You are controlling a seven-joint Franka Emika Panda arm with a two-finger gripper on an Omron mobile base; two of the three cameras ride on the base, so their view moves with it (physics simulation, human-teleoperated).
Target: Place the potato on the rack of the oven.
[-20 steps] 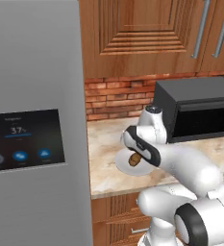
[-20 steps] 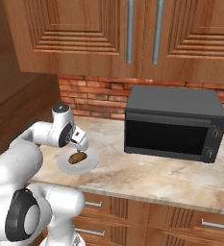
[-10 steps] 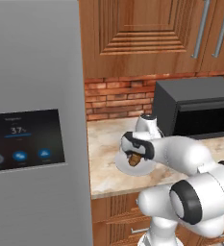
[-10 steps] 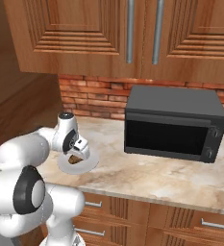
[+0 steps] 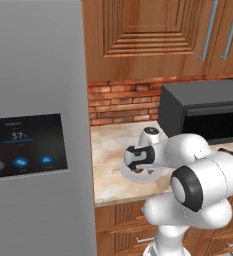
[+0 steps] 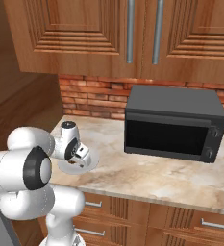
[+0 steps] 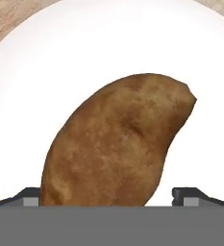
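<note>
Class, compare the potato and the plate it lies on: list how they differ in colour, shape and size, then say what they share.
Colour: the potato is mottled brown; the plate is plain white.
Shape: the potato is a lumpy, lopsided oval; the plate is flat and round.
Size: the potato is much smaller than the plate, which shows around it.
Shared: both sit on the counter under the robot's jaws.

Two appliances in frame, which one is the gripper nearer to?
The grey fridge with the blue touchscreen: the gripper works over the white plate at the counter's fridge end. The black oven sits farther along.
</note>
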